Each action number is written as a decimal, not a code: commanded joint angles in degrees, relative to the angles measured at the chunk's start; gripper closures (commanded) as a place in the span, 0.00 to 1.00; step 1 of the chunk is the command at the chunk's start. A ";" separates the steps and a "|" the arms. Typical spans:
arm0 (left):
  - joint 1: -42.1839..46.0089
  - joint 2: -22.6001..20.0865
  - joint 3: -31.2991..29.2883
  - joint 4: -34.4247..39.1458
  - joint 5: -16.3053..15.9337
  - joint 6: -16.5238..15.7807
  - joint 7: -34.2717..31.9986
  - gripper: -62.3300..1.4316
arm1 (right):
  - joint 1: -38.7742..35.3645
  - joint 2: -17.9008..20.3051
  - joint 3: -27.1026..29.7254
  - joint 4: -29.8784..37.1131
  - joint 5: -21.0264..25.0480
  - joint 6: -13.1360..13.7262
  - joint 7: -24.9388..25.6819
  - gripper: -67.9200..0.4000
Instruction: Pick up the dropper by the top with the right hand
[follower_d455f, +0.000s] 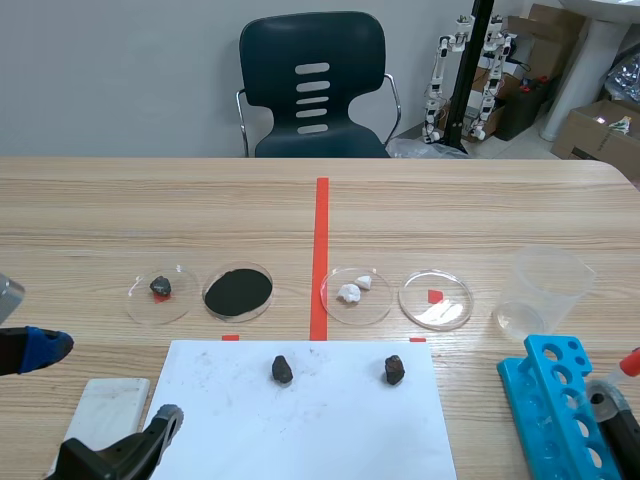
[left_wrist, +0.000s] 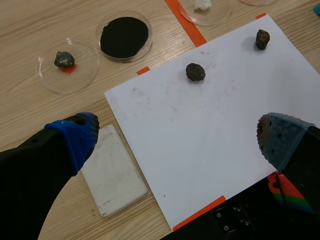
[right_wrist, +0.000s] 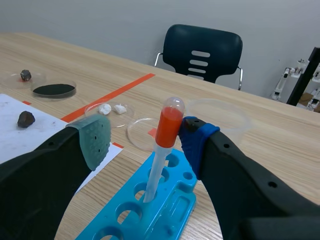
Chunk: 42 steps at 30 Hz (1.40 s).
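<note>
Standing in the blue rack (right_wrist: 175, 202), the dropper (right_wrist: 167, 127) rises between the spread fingers of the right claw (right_wrist: 145, 141); the left claw (left_wrist: 177, 136), well apart from the rack, is spread too.

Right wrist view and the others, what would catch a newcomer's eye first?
First the dropper with its orange-red bulb, upright in the blue rack between the open fingers of the right gripper. Next the white sheet at the table's near edge with two dark rocks on it, and the disc of black powder just beyond it.
</note>
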<state>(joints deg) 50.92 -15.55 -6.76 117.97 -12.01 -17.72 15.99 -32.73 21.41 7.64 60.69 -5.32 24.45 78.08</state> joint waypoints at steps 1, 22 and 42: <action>0.33 0.28 0.35 0.46 -0.37 -0.02 -0.94 0.00 | 0.52 0.33 0.07 0.52 1.01 0.00 1.40 0.58; 0.33 0.28 0.35 0.46 -0.37 -0.02 -0.94 0.00 | 0.48 0.33 0.07 0.48 0.98 -0.02 3.15 0.87; 0.33 0.28 0.35 0.46 -0.37 -0.02 -0.94 0.00 | 0.52 0.33 0.07 -0.44 1.03 -0.02 2.73 0.98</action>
<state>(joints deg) 50.92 -15.55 -6.76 117.97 -12.01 -17.72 15.99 -32.73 21.41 7.64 60.10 -4.97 24.43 80.31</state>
